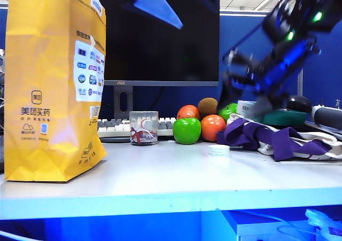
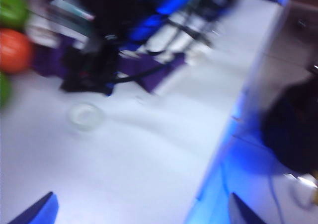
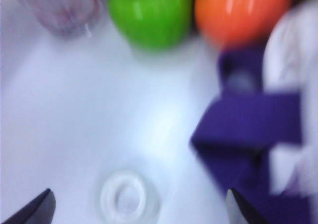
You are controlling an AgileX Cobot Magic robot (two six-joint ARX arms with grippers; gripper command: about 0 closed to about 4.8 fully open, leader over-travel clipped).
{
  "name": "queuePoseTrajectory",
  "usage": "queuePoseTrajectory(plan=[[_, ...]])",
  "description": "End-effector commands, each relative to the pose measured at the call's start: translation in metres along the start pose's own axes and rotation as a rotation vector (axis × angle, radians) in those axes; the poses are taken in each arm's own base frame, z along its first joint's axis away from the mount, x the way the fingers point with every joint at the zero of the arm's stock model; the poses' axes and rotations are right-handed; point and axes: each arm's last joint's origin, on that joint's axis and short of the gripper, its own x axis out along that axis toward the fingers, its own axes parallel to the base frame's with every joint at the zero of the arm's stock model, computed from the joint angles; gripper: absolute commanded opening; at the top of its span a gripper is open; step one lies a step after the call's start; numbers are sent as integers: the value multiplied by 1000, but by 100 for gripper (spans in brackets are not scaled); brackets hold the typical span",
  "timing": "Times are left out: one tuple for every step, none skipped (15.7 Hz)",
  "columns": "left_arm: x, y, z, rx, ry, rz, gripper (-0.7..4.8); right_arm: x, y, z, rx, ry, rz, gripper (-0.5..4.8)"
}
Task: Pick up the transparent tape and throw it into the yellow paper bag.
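At far left I see the yellow paper bag [image 1: 53, 83] standing upright on the pale surface [image 1: 160, 171]: creased paper, dark print, a white icon strip; I cannot see inside it. Next, a clear glass cup [image 1: 144, 127] with red markings. Then a glossy green apple [image 1: 187, 130] and an orange fruit [image 1: 212, 127]. The transparent tape [image 1: 218, 149], a low translucent ring, lies flat before them, beside purple cloth [image 1: 267, 139]. My left pincer [image 2: 139, 211] hangs high, jaws apart, empty. My right pincer [image 3: 139, 206] hovers over the tape, spread wide, gripping nothing.
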Motion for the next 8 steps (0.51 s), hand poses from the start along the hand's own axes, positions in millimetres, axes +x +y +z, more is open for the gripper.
queuePoseTrajectory(plan=[[-2, -2, 1, -4, -8, -50, 479, 14, 11, -5, -31, 32, 41, 479], [-3, -2, -2, -14, 39, -44, 479, 19, 18, -7, -56, 48, 50, 479], [-4, -2, -3, -16, 60, -42, 479, 20, 22, -7, -72, 50, 39, 479], [-4, -3, -5, -19, 76, -47, 479, 22, 26, -7, -94, 51, 22, 479], [-4, -3, -6, -21, 88, -51, 479, 23, 28, -7, -121, 53, 2, 479], [-5, -3, -6, -22, 96, -51, 479, 23, 29, -7, -141, 57, -20, 479], [-5, -3, -7, -23, 106, -51, 479, 24, 28, -8, -154, 60, -50, 479], [-5, -3, -8, -28, 110, -51, 479, 24, 28, -8, -168, 63, -72, 479]])
